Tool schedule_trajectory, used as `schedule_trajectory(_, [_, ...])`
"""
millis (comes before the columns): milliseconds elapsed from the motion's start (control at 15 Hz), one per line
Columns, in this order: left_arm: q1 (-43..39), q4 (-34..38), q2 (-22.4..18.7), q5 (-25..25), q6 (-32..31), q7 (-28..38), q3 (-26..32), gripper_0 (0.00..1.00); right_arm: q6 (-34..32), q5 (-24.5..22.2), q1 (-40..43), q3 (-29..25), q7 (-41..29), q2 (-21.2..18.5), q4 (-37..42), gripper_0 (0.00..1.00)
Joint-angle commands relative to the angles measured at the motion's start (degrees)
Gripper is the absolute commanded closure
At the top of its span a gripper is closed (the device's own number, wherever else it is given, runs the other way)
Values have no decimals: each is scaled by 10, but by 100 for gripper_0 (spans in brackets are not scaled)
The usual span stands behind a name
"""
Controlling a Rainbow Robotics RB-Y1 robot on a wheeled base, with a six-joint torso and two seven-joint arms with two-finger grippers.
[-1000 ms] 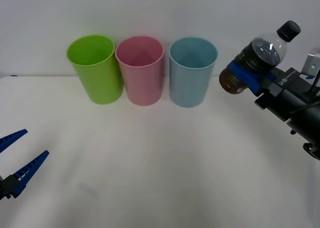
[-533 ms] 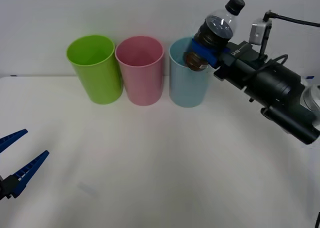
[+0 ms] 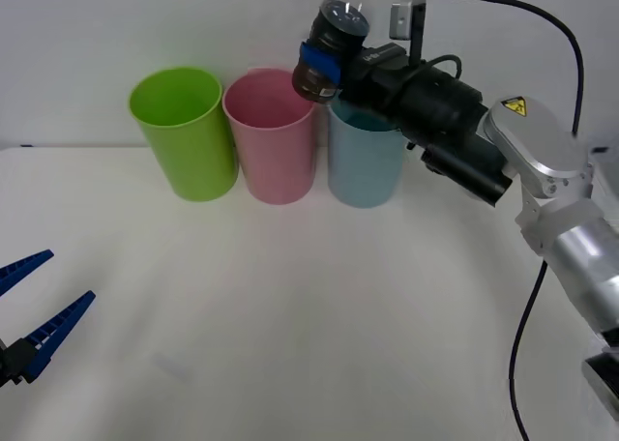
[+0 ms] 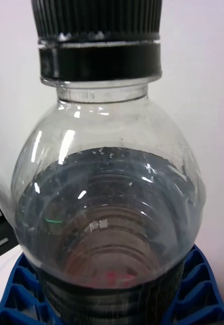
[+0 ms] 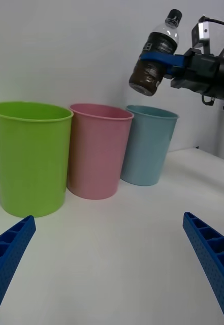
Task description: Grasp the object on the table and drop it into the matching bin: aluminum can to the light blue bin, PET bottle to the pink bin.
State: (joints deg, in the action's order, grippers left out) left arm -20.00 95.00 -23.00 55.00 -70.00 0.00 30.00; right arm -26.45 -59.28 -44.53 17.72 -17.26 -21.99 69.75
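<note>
Right end effector (image 3: pixel 324 62) clamps the small clear dark-filled plastic bottle (image 3: pixel 331 41) above the tall pink plastic bin's (image 3: pixel 272 136) rim; release remains. Left end effector (image 3: pixel 34 310) idles open.

The right arm (image 3: pixel 455 122) is black near the blue ribbed gripper (image 3: pixel 319 59), then silver-grey, with a yellow warning sticker (image 3: pixel 511 105) and a black cable (image 3: pixel 542 35).
</note>
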Motion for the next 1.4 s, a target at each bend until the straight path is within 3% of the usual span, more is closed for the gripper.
schedule_trajectory(67, [0, 0, 0, 0, 0, 0, 0, 0, 2, -9, -50, 1, 2, 40, -71, 100])
schedule_trajectory(333, [0, 0, 0, 0, 0, 0, 0, 0, 37, -25, -107, 1, 10, 88, -146, 100])
schedule_trajectory(600, [0, 0, 0, 0, 0, 0, 0, 0, 104, -61, -119, 1, 11, 122, -160, 100])
schedule_trajectory(1200, [0, 0, 0, 0, 0, 0, 0, 0, 120, -72, -118, 3, 17, 128, -160, 99])
schedule_trajectory(1267, [0, 0, 0, 0, 0, 0, 0, 0, 121, -72, -118, 3, 18, 128, -159, 70])
schedule_trajectory(1333, [0, 0, 0, 0, 0, 0, 0, 0, 122, -72, -118, 3, 17, 128, -159, 28])
schedule_trajectory(1400, [0, 0, 0, 0, 0, 0, 0, 0, 122, -72, -118, 3, 18, 128, -159, 0])
